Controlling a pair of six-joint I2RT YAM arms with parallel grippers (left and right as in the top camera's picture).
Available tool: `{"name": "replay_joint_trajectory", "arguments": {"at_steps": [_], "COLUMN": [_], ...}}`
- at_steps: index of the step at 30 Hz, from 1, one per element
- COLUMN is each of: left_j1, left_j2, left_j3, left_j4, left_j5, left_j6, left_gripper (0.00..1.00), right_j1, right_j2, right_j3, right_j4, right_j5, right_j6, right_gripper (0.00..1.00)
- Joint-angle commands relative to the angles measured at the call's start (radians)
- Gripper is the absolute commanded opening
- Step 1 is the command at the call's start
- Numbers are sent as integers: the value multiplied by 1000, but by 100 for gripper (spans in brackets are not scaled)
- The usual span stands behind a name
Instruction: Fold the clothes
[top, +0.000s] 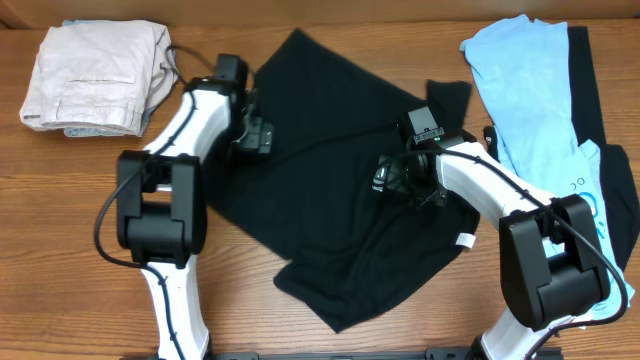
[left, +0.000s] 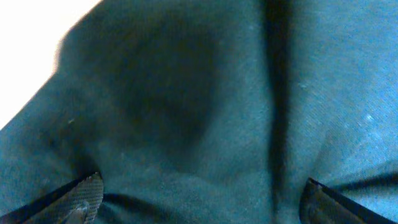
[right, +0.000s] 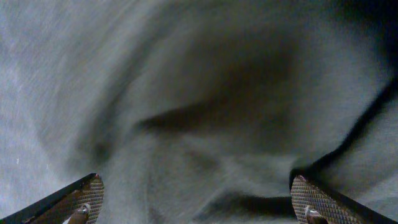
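Black-tipped and spread wide with nothing held, the left pincer (left: 202, 200) and right pincer (right: 198, 199) sit close over the black T-shirt (top: 340, 210), which lies rumpled mid-counter (top: 60, 230); this looks like the grasp-seeking step, and next each must close on a cloth edge.

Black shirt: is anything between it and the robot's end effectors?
Nothing visible. The left end effector and right end effector are right over the black shirt, and both wrist views show only its cloth ahead.
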Motion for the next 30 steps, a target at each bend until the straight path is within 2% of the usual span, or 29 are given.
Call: {"name": "replay_joint_trajectory", "arguments": {"at_steps": [1, 4, 5, 10, 19, 25, 28, 30], "left_j1": [104, 157, 199, 230, 221, 220, 217, 213], "left_j2": [102, 105, 105, 103, 70, -159, -254, -308], "left_j3": [-74, -140, -211, -336, -352, -307, -251, -191], "left_j4": [-166, -220, -228, -230, -273, -273, -273, -257], "left_j5": [-90, -90, -90, -90, -79, -14, 4, 7], "left_j6": [-201, -212, -212, -217, -219, -162, -118, -91], "left_gripper": [100, 100, 100, 100, 100, 100, 100, 100], "right_j1": [-14, -38, -66, -122, -165, -148, -127, -109], "right_j2": [-11, -11, -11, -11, -31, -72, -72, -72], "right_j3": [-10, -10, -10, -10, 25, 319, 427, 463], "right_j4": [-2, -15, -29, -104, -227, -380, -364, -295], "right_j5": [12, 12, 11, 11, -44, -55, -46, -27], "right_j6": [8, 8, 4, -53, -185, -303, -348, -374], "right_gripper": [100, 100, 100, 100, 100, 100, 100, 100]}}
